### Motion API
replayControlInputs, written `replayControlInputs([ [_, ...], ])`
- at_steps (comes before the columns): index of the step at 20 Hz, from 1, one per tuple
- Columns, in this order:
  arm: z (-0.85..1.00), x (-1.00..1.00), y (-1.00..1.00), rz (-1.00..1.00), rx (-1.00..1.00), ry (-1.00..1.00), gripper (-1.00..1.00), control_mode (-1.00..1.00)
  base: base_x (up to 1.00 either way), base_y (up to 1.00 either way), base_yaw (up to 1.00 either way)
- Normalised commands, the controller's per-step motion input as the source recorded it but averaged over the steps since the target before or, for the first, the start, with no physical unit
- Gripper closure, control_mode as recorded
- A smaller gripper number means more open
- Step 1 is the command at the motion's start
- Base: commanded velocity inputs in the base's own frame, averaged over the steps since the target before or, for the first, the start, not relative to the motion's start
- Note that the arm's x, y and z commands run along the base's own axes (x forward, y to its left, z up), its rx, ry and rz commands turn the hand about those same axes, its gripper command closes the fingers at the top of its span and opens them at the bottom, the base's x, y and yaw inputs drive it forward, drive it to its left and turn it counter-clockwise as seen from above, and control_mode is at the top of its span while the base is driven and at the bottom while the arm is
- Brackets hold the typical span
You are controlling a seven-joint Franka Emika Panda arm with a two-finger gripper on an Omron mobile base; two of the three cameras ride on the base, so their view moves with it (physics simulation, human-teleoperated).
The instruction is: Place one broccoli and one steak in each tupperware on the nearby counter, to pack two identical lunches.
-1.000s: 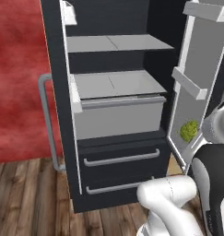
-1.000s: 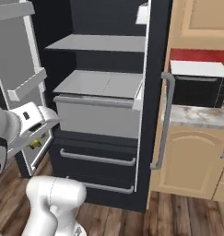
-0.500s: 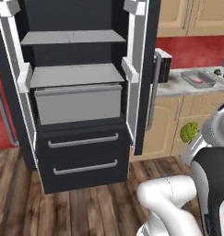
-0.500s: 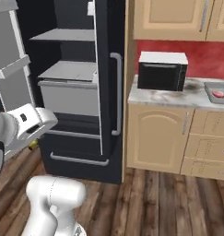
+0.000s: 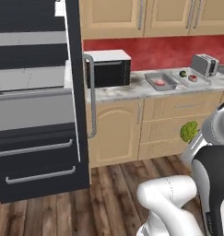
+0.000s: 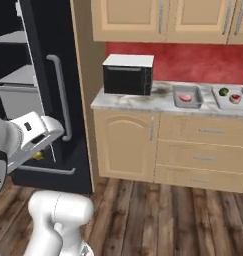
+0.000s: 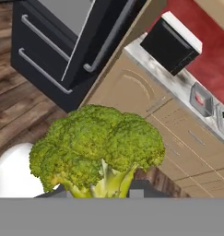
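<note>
Bumpy green broccoli (image 7: 97,150) with a pale stalk sits clamped in the pincer (image 7: 99,191), jaws nearly closed on the stem, held out over the wood-plank floor (image 7: 21,110). On the veined white marble bench (image 5: 132,90) there's a darker grey tupperware (image 5: 160,81) with a pinkish steak (image 5: 160,83) in it, and beside it a paler, flatter tupperware (image 5: 191,78) holding a small broccoli (image 5: 182,73) and a steak (image 5: 192,78). A boxy black microwave (image 5: 107,67) sits on the bench next to the dark fridge (image 5: 35,101).
</note>
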Motion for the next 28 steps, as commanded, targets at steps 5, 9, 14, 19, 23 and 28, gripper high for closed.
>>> replayControlInputs([
  [5,0.0,0.0,0.0,0.0,0.0,0.0,1.0,1.0,0.03,-1.0,-0.13],
  [9,0.0,0.0,0.0,0.0,0.0,0.0,1.0,1.0,0.36,-0.97,-0.13],
  [14,0.0,0.0,0.0,0.0,0.0,0.0,1.0,1.0,0.94,-0.53,-0.03],
  [19,0.0,0.0,0.0,0.0,0.0,0.0,1.0,1.0,1.0,-0.33,0.0],
  [23,0.0,0.0,0.0,0.0,0.0,0.0,1.0,1.0,1.0,0.0,0.0],
  [28,0.0,0.0,0.0,0.0,0.0,0.0,1.0,1.0,1.0,0.02,0.0],
])
